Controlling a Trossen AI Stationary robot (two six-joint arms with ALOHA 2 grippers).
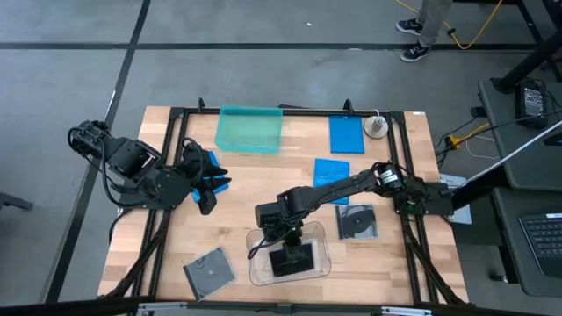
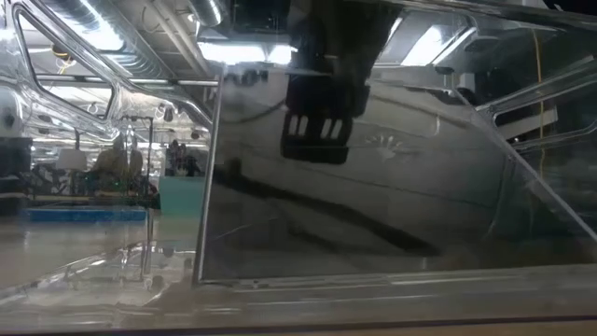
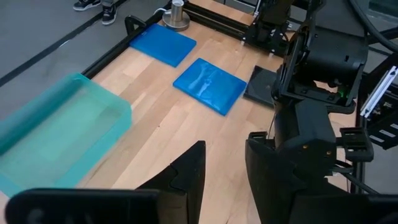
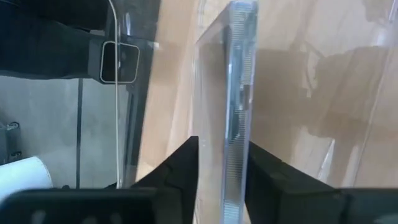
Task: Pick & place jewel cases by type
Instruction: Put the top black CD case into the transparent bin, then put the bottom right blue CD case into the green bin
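My right gripper (image 1: pixel 286 232) hangs over the clear rounded tray (image 1: pixel 260 272) near the table's near edge, opening around a dark jewel case (image 1: pixel 292 260) with a clear cover. The case fills the low view (image 2: pixel 373 215). My left gripper (image 1: pixel 207 183) hovers open at the table's left, touching nothing; its fingers frame bare wood in the left wrist view (image 3: pixel 225 168). Two blue jewel cases (image 1: pixel 347 134) (image 1: pixel 331 170) lie flat toward the far right. One dark case (image 1: pixel 357 221) lies right of the tray, another (image 1: pixel 209 270) at near left. My right gripper (image 4: pixel 224 155) releases the dark jewel case, opening its two fingers across the case's thin upper edge (image 4: pixel 240 118), coming from above and pointing down. The case stands tilted inside the clear tray, and its lower edge (image 2: pixel 373 276) seems to rest on the tray floor.
A teal translucent tray (image 1: pixel 250 129) sits at the far middle. A small round metal object (image 1: pixel 376 125) stands at the far right corner. A black frame rail (image 1: pixel 290 111) borders the table. Bare wood (image 1: pixel 255 189) lies between the two grippers. A person's shoes (image 1: pixel 413 39) show beyond the far edge.
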